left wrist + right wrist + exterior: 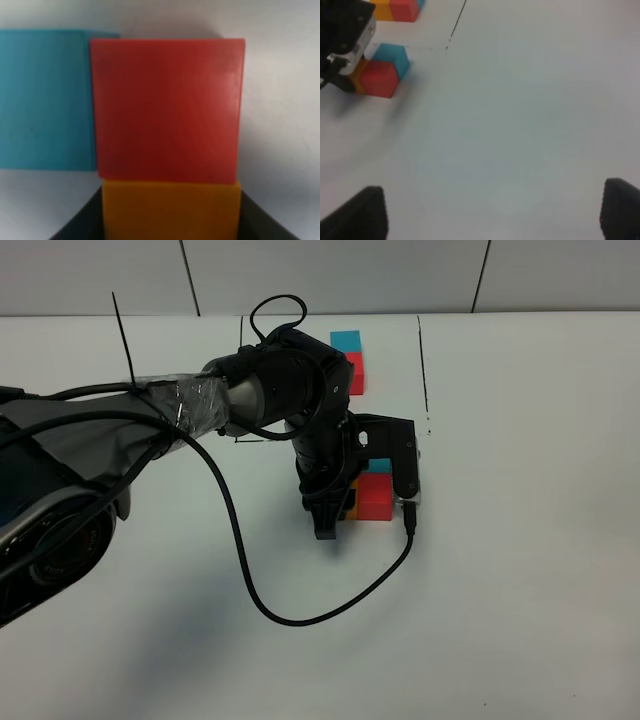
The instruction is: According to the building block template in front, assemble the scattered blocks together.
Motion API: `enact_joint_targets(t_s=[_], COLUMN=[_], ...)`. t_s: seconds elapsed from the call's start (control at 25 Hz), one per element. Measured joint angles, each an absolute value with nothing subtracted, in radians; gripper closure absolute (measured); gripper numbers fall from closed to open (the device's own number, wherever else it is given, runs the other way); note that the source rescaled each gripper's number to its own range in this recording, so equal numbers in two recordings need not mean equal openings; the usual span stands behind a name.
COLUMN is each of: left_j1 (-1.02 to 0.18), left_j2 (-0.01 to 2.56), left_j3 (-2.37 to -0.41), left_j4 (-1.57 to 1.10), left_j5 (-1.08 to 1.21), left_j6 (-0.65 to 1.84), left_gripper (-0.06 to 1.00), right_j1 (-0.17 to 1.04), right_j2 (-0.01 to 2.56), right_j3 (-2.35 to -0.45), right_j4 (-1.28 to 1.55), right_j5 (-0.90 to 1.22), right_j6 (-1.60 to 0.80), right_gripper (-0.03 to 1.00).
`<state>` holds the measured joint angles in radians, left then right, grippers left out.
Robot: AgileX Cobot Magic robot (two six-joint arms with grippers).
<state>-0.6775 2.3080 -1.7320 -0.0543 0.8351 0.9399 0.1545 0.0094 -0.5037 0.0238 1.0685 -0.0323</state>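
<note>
1. Clearly the left gripper [345,508] is down at the middle of the exterior high frame, its fingers [85,222] closed on the orange cube [170,210], which touches one face of the red cube [167,107]; the blue cube [45,100] lies flush against another side of the red one.
2. Together these scattered blocks form an L just below the building block template [346,360], which sits at the upper middle of the high view inside thin black lines on the desk [530,540], partly hidden by the arm.
3. At the lower corners of its own view the right gripper [490,212] has its fingers spread wide and empty, well apart from the blocks at that frame's upper left.
4. Risk, as I judge it: opening or lifting the left fingers could drag the orange cube off the red one, since nothing but contact appears to join them.
5. A sideways nudge on withdrawal could also shove the red and blue cubes askew, spoiling the match to the template.
6. The dangling black cable [300,618] loops close below the blocks and might snag.
7. Room is generous: bare desk lies to the right and bottom of the high frame, and no desk edge is near the cubes.
</note>
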Motion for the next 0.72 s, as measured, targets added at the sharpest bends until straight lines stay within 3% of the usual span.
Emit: enact_joint_targets(t_s=[0.32, 0.4, 0.72], left_j1=[-0.678, -0.678, -0.679], left_j2=[2.308, 2.308, 2.298], left_j3=[-1.732, -1.732, -1.732], left_j4=[-0.054, -0.050, 0.000], left_j5=[0.838, 0.839, 0.902], left_j6=[0.940, 0.940, 0.938], left_gripper=[0.94, 0.90, 0.28], right_j1=[0.154, 0.154, 0.154], right_j2=[0.009, 0.009, 0.009], right_j3=[-0.504, -0.504, -0.504], right_j4=[0.024, 0.024, 0.024], right_j5=[1.068, 1.068, 1.068], right_j6=[-0.032, -0.032, -0.030], right_gripper=[0.24, 0.24, 0.24])
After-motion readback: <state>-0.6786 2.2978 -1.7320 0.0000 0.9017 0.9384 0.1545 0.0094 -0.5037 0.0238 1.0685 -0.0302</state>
